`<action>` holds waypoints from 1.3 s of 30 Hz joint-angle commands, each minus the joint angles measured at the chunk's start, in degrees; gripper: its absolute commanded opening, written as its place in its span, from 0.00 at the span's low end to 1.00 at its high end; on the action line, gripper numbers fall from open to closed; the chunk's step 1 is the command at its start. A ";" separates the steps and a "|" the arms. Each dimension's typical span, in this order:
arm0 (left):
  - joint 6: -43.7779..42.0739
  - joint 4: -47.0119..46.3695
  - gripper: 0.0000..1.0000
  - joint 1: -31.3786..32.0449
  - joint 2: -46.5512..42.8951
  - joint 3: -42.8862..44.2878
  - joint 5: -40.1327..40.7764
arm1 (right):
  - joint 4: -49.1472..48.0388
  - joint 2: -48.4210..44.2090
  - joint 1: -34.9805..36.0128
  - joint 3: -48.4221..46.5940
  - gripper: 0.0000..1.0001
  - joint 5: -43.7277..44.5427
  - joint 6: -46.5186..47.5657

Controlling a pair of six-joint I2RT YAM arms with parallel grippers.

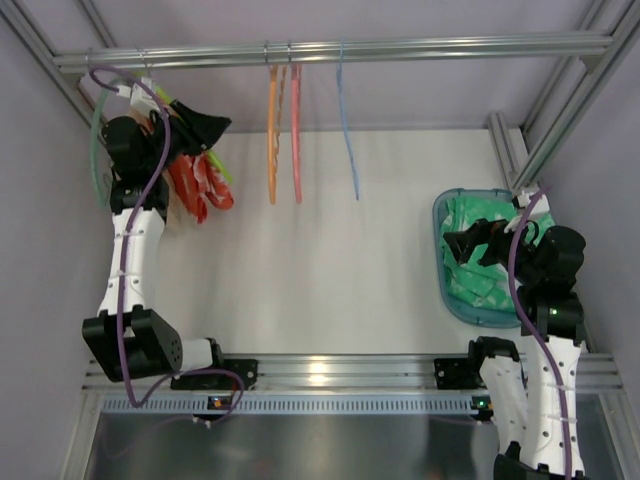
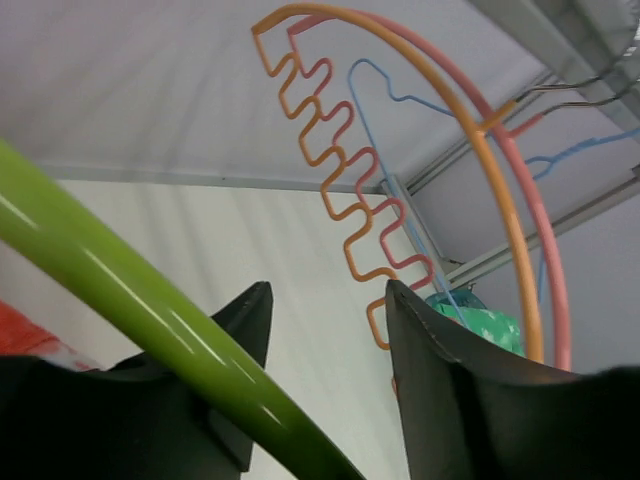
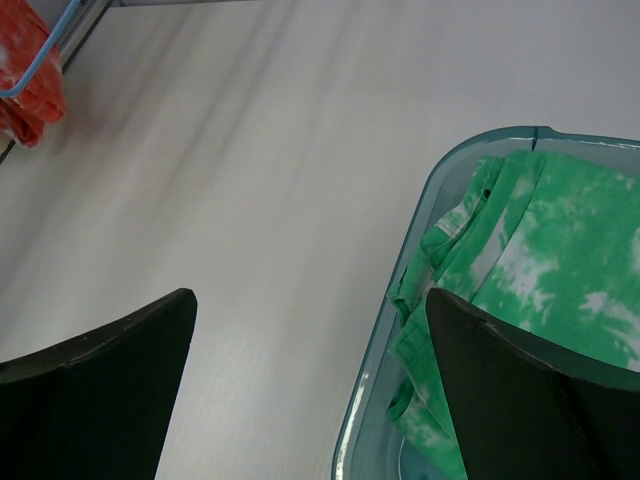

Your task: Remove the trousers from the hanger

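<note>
The lime-green hanger [image 1: 218,165] hangs at the far left under the rail, with the red-orange trousers [image 1: 195,185] draped on it. My left gripper [image 1: 205,135] is right at the hanger's top. In the left wrist view its bar [image 2: 120,290] runs diagonally between my fingers and lies across the left finger [image 2: 245,330]. The left gripper [image 2: 328,285] is open, and a gap separates the bar from the right finger. A bit of the trousers [image 2: 25,335] shows at the lower left. My right gripper [image 1: 465,245] [image 3: 310,295] stands open and holds nothing, at the basket's left rim. The trousers [image 3: 30,70] also show far off in the right wrist view.
An orange hanger [image 1: 272,140], a pink hanger [image 1: 296,140] and a blue hanger [image 1: 347,130] hang from the rail [image 1: 400,47]. A darker green hanger [image 1: 96,150] hangs at the far left. A teal basket [image 1: 440,270] at the right holds green-and-white cloth [image 3: 540,250].
</note>
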State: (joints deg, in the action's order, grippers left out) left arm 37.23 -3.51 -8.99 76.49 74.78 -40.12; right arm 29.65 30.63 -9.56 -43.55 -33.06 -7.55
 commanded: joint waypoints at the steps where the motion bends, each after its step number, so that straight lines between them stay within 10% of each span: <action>1: 0.46 -14.25 0.57 5.74 -7.41 4.41 -9.28 | -0.38 -0.57 -0.37 -1.63 0.99 -0.08 0.61; 12: 3.73 -10.47 0.98 4.78 -7.59 1.94 -8.22 | -0.29 -0.84 -0.37 -1.45 0.99 0.01 0.70; 39: 15.05 13.09 0.98 -7.52 -7.32 4.66 -8.13 | -0.20 -1.63 -0.37 -0.13 1.00 -0.08 0.87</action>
State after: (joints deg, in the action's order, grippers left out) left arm 48.49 9.37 -15.40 68.75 76.29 -44.93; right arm 29.89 29.61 -9.56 -43.55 -32.67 -7.25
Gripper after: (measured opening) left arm 0.984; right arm 0.993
